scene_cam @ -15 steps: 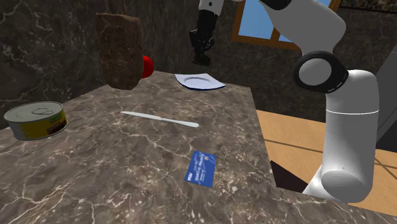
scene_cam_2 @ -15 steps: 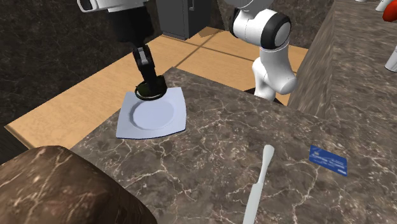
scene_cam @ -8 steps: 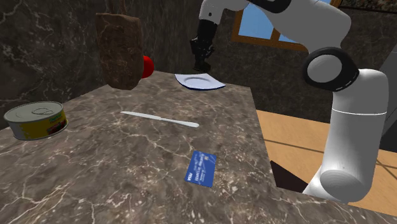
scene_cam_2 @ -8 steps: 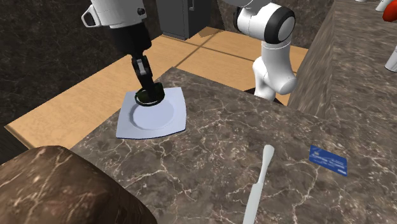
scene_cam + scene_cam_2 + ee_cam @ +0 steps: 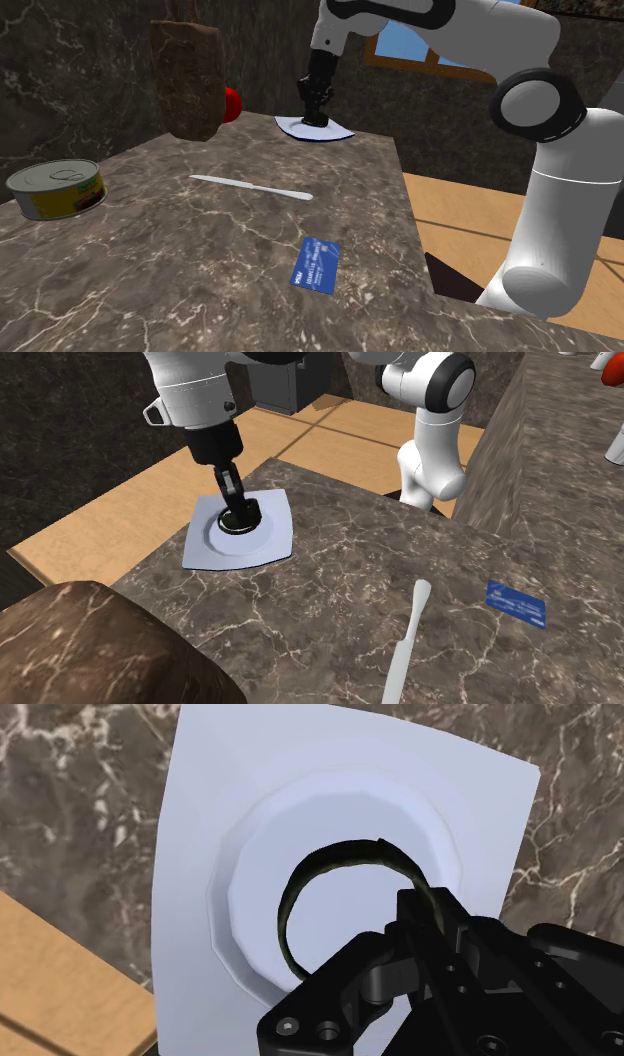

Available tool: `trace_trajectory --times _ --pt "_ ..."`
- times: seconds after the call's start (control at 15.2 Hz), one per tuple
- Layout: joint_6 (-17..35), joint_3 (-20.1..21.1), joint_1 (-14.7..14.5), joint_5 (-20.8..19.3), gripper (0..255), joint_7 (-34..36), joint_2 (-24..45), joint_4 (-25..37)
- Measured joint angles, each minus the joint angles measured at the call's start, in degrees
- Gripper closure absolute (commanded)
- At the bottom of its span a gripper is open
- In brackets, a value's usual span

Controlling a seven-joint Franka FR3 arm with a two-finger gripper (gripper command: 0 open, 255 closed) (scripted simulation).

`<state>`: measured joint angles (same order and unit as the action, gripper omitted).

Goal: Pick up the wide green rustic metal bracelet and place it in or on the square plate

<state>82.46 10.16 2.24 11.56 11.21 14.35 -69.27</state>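
Observation:
The square white plate (image 5: 275,517) lies at the corner of the dark marble counter; it also shows as the plate (image 5: 340,133) at the far end in the shoulder view. My black gripper (image 5: 236,512) reaches down into the plate's round centre, shut on the dark green bracelet (image 5: 240,524). In the wrist view the bracelet (image 5: 285,909) is a thin dark ring held flat over the plate's (image 5: 220,784) hollow, with my gripper (image 5: 418,899) clasping its band. From the shoulder view the gripper (image 5: 316,118) stands just above the plate.
A white knife (image 5: 250,187) lies mid-counter and a blue card (image 5: 316,264) nearer the stand. A yellow can (image 5: 57,188) sits at the shoulder view's left. A brown block (image 5: 187,78) and a red object (image 5: 232,102) stand beside the plate. Wooden floor lies beyond the counter edge.
The gripper has come down with the bracelet, from above the plate's far rim to low over the plate's centre. Nothing else moved.

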Motion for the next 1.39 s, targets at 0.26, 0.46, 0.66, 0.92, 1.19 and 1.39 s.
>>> trace_trajectory --times 0.26,0.46,0.66,0.92,1.19,1.39 --pt "1.4 0.0 0.1 0.1 255 -0.4 -0.7 -2.1" --pt "1.5 0.0 0.1 0.1 255 -0.4 -0.7 -2.2" --pt "1.5 0.0 0.1 0.1 0 -0.4 -0.7 -2.2" --pt "1.5 0.0 0.1 0.1 0 -0.4 -0.7 -2.2" --pt "-5.7 -0.1 0.1 -0.3 0 0.8 3.4 9.3" --pt "-8.4 -0.1 0.2 -0.5 0 1.0 4.9 13.3"
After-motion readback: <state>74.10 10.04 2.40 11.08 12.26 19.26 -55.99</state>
